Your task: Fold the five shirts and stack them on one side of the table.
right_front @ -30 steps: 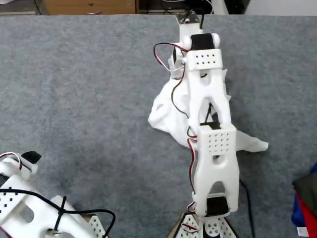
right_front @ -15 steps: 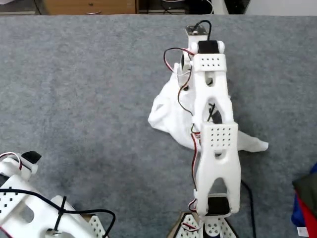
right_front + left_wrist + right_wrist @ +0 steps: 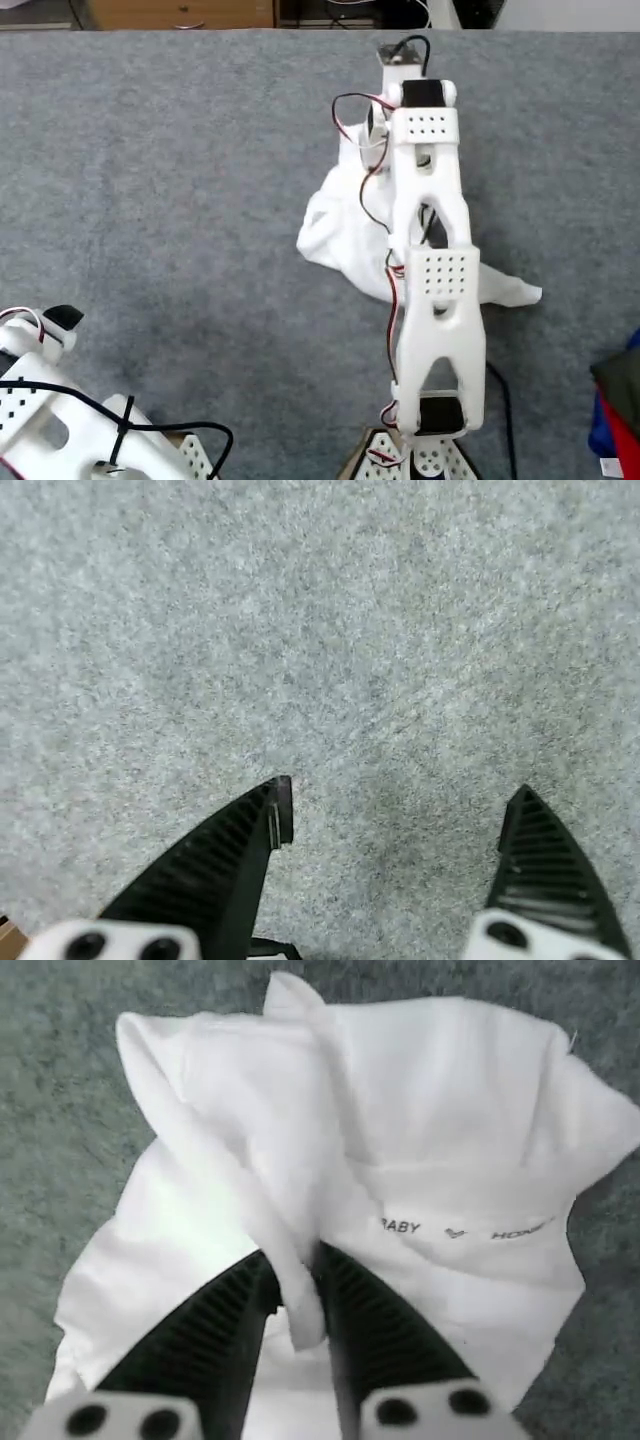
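My right gripper (image 3: 295,1272) pinches a fold of the white shirt (image 3: 440,1130). My left gripper (image 3: 400,810), at 8 o'clock from it, is spread wide over the gray table (image 3: 300,630).

A grey, felt-like cover spreads across the whole worktop (image 3: 180,200), its nap mottled light and dark up close (image 3: 350,630). Beyond the far edge stands a wooden cabinet (image 3: 180,12) with a drawer front. To its right there is a dark gap, then a pale panel (image 3: 570,12).
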Action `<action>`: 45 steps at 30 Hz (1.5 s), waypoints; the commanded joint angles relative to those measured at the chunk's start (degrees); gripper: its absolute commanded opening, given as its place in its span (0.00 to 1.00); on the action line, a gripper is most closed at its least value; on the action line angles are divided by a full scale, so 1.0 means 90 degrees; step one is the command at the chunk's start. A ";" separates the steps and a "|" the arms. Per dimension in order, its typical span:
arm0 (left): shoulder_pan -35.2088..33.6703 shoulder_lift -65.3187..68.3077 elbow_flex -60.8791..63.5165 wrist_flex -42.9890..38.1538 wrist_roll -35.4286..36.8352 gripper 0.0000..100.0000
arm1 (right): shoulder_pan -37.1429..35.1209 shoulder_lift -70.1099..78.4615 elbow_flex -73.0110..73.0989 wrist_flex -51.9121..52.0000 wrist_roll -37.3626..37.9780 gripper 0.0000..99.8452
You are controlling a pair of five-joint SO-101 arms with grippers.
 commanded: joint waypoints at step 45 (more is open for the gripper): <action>0.4308 -0.0073 0.0000 -0.1612 0.0498 0.27 | 0.0777 -0.1744 -0.1529 0.0576 -0.0928 0.01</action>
